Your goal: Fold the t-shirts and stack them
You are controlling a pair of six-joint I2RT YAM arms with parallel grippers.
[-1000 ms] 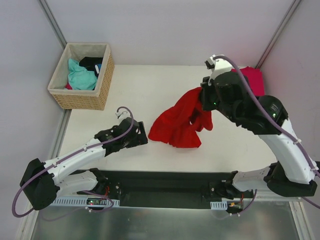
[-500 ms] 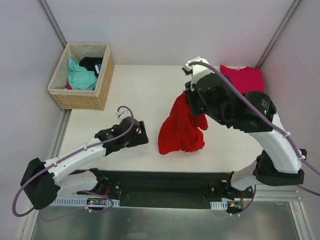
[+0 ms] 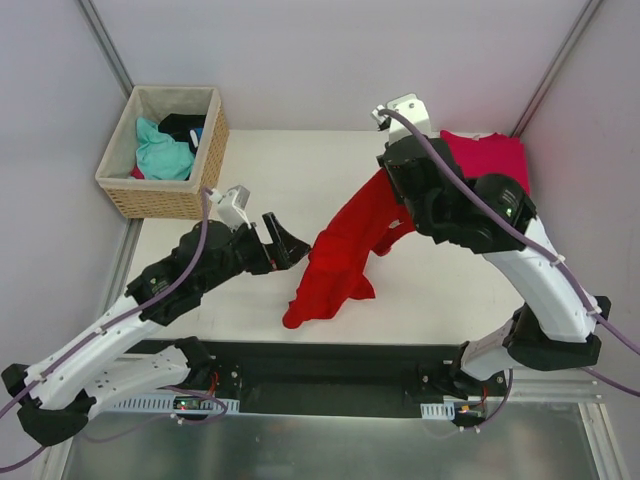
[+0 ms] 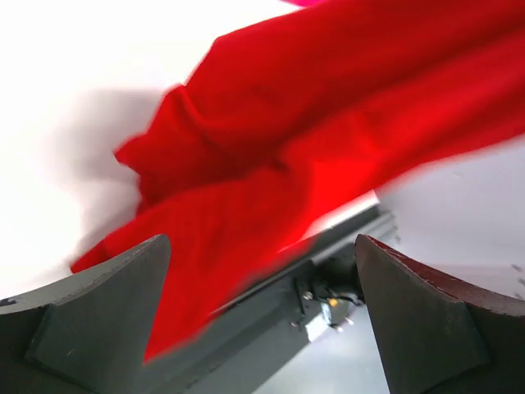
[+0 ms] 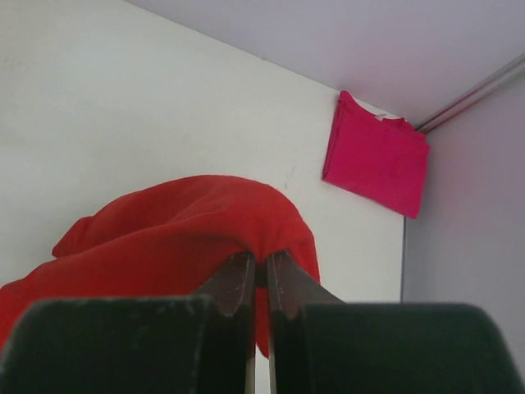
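Red t-shirt [image 3: 340, 255] hangs from my right pincer [image 5: 260, 267], clamped on its upper edge so it drapes down to the desk [image 3: 300, 170]. My left pincer [image 3: 288, 238], spread wide, faces its low end, probably to catch it.

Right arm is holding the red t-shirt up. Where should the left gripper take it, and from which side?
Probably the lower hanging edge of the red t-shirt, coming in from its left. The right gripper pinches the top, so the cloth slants down in a loose band, and the open left gripper faces that edge with nothing between them.
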